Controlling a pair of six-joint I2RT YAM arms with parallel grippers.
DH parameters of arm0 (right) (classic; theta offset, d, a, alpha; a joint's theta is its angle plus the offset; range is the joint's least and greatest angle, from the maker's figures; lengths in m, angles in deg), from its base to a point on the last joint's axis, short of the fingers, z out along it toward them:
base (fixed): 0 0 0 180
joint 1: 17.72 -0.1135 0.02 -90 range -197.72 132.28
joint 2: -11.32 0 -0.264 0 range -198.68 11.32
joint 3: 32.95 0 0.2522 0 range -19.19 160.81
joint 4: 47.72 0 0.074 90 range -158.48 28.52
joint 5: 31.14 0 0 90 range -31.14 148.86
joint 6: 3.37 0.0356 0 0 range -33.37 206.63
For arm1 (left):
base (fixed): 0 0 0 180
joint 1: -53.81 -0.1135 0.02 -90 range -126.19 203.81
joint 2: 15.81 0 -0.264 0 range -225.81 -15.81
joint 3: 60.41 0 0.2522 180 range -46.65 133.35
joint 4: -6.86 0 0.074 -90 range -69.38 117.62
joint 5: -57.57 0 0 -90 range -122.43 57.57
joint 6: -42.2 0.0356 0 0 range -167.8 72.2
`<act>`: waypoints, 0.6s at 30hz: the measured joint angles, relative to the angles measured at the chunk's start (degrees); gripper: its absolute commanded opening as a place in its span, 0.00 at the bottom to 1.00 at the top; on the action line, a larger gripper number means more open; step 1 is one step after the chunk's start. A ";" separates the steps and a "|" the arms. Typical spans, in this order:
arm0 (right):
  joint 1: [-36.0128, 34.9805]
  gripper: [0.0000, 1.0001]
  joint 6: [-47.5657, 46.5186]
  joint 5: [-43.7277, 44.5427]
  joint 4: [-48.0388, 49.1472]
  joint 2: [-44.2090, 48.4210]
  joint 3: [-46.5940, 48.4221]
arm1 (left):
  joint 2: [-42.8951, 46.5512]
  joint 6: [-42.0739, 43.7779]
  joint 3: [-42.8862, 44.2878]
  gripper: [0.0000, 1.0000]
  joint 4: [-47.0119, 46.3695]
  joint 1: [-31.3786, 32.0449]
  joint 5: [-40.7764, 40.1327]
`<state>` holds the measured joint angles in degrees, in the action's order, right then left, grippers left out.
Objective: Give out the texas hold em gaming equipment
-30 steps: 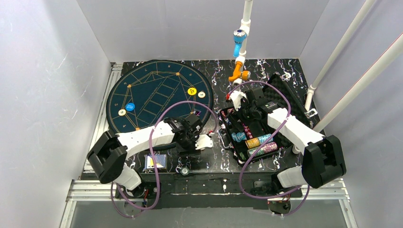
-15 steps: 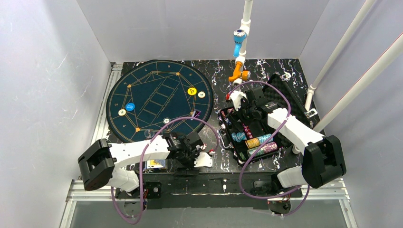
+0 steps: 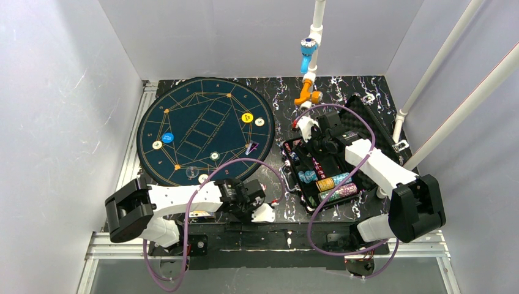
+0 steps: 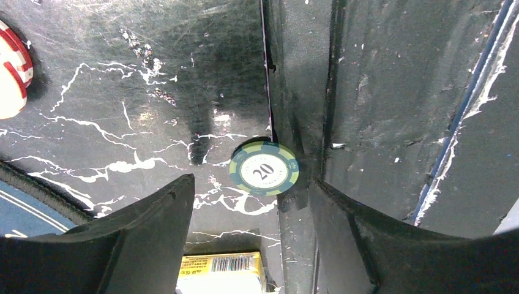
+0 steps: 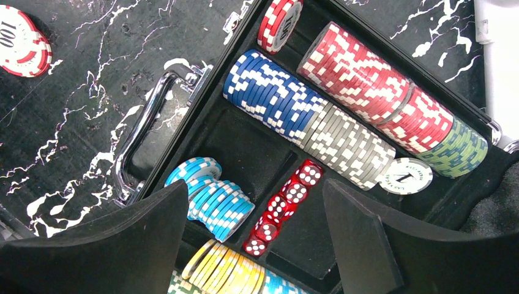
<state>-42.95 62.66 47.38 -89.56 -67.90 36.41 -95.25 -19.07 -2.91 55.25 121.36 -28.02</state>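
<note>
A green-edged chip marked 20 (image 4: 264, 173) lies flat on the black marble table, between the tips of my left gripper (image 4: 251, 187), which is open and empty. In the top view my left gripper (image 3: 259, 209) is low near the table's front edge. My right gripper (image 5: 256, 187) is open and empty above the open case (image 3: 324, 174), over red dice (image 5: 284, 205) and light-blue chips (image 5: 214, 196). Rows of blue (image 5: 269, 92), red (image 5: 361, 79), grey (image 5: 355, 147) and yellow chips (image 5: 226, 269) fill the case. On the round mat (image 3: 205, 125) lie yellow (image 3: 247, 117) and blue (image 3: 168, 137) chips, several white ones and a card (image 3: 251, 147).
A red-and-white 100 chip (image 5: 21, 40) lies on the table left of the case handle (image 5: 141, 147). A yellow card box (image 4: 220, 275) sits under my left gripper. An orange and blue fitting (image 3: 308, 92) on a white pipe stands at the back. White walls enclose the table.
My left arm has pulled back from the mat's near edge toward the table's front, uncovering chips on the mat. My right arm has not moved.
</note>
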 measured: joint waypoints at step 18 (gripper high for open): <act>0.15 0.89 0.00 0.00 0.00 0.00 0.00 | -3.21 -0.70 -0.22 0.59 -2.19 2.62 -3.67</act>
<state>-42.80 62.66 47.38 -89.56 -67.90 36.41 -98.46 -19.77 -3.12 53.06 123.98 -31.69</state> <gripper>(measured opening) 0.884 0.617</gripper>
